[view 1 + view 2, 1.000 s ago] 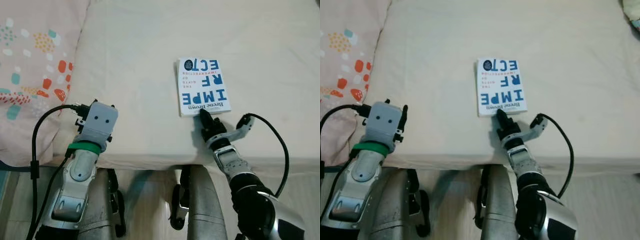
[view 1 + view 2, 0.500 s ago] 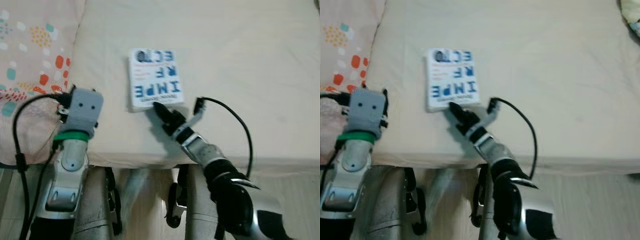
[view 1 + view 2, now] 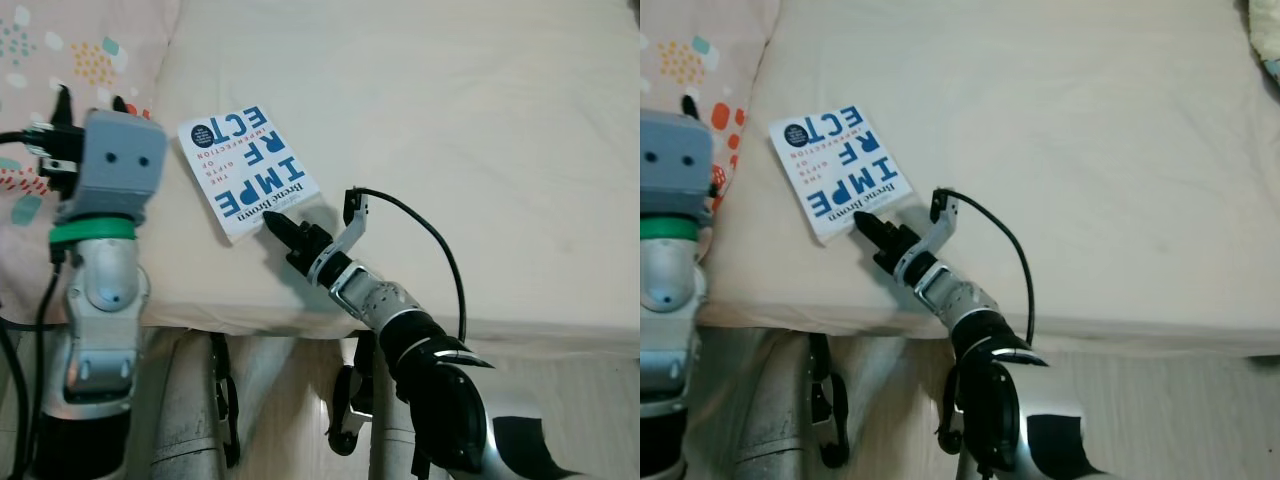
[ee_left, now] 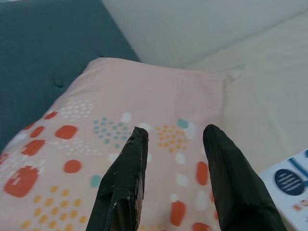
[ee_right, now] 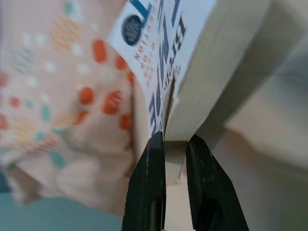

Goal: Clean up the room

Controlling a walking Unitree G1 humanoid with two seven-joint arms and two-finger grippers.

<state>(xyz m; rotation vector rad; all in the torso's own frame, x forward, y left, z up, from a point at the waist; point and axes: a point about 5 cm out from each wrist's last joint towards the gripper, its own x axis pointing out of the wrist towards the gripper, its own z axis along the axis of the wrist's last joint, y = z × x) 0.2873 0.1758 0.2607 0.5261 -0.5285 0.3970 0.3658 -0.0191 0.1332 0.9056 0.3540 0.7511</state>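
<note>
Dragged leftward since a second ago, the book (image 3: 247, 170) is now lying skewed beside the patterned pillow (image 3: 60, 60) on the cream bed (image 3: 450, 120), my right gripper (image 3: 283, 228) pinching its near edge. From the right wrist, my fingers (image 5: 147, 192) are clamping only the edge; the book may be slipping free. My left gripper (image 4: 175, 159) is hovering spread apart over the pillow.

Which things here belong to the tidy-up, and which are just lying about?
In the job: book, pinched at its near edge by the right gripper; left gripper, open over the pillow.
Just there: pillow, bed.
</note>
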